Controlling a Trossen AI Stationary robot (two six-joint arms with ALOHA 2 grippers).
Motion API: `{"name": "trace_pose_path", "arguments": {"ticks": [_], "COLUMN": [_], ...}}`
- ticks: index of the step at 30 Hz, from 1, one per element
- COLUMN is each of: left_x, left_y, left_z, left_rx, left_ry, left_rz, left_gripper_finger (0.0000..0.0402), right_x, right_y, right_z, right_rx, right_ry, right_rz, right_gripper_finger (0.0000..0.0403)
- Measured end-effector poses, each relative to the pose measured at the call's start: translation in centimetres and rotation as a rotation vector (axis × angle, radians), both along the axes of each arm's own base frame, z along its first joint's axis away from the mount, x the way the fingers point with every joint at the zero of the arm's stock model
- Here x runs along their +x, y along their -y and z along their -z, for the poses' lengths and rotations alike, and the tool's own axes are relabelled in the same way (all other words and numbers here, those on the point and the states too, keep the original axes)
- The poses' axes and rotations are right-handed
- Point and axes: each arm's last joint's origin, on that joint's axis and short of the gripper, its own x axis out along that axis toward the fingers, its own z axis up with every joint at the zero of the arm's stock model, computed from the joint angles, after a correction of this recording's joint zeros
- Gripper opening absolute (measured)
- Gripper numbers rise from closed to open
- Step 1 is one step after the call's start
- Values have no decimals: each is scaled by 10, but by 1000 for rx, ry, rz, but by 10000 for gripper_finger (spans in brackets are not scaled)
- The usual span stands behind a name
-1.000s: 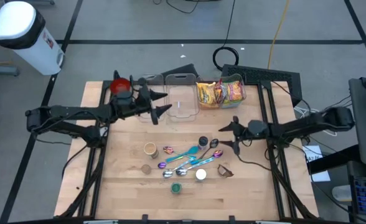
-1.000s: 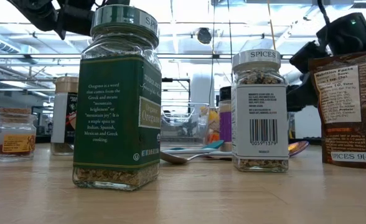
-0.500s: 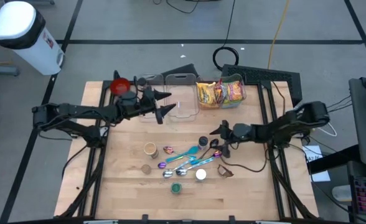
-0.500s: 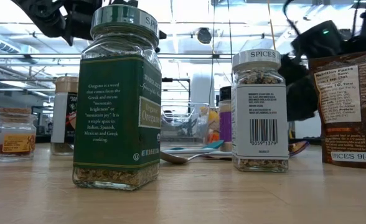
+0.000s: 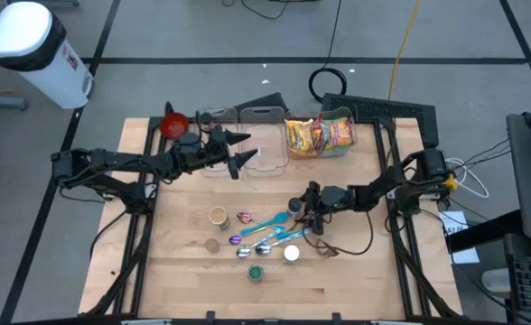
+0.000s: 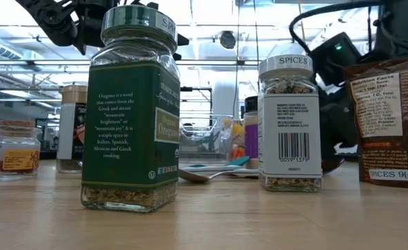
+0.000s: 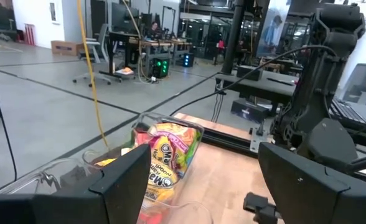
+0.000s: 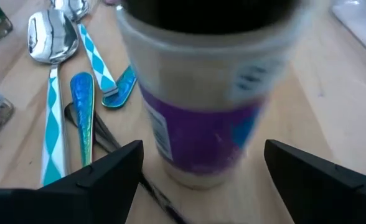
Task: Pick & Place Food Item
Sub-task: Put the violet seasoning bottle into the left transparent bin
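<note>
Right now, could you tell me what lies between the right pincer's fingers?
The purple-labelled spice jar stands between the open right pincer's fingers, untouched, in the right wrist view.

This is a robotics lab or engineering workspace rather than a home kitchen. The wooden surface (image 5: 184, 271) stands on a grey floor (image 5: 202, 36) marked with dark lines, with cables (image 5: 401, 45) trailing across it and a white bin (image 5: 31, 45) at one corner. Beyond it the left wrist view shows an open hall with desks (image 7: 139, 46), office chairs (image 7: 93, 56), lit equipment and glass partitions (image 7: 208, 25).
</note>
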Motion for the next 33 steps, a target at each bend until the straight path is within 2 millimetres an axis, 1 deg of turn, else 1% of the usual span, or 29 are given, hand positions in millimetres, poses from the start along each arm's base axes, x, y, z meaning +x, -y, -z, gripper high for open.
{"name": "trace_pose_path", "arguments": {"ticks": [5,8,11,17,19,21,25,30,33], "left_x": [0,0,0,0,0,0,0,1,3], "left_y": [0,0,0,0,0,0,0,2,5], "left_z": [0,0,0,1,0,1,1,1,-3], "left_rx": [-1,-4,-5,-5,-7,-30,-95,-177,-238], "left_ry": [-1,-1,-3,-4,-3,4,25,49,76], "left_rz": [0,0,0,0,-1,0,3,14,42], "left_gripper_finger": [299,299,299,299,299,299,299,299,299], "right_x": [9,9,6,4,3,3,-2,-10,-14], "right_y": [-2,-2,-2,-2,-1,-1,4,16,22], "right_z": [2,2,-1,-9,-15,-21,-38,-63,-72], "right_rx": [-33,-35,-38,-44,-54,-60,-60,-32,7], "right_ry": [1,2,9,40,58,75,95,148,161], "right_rz": [-24,-24,-25,-27,-32,-33,-15,51,95], "right_gripper_finger": [320,301,270,191,168,152,149,159,152]}}
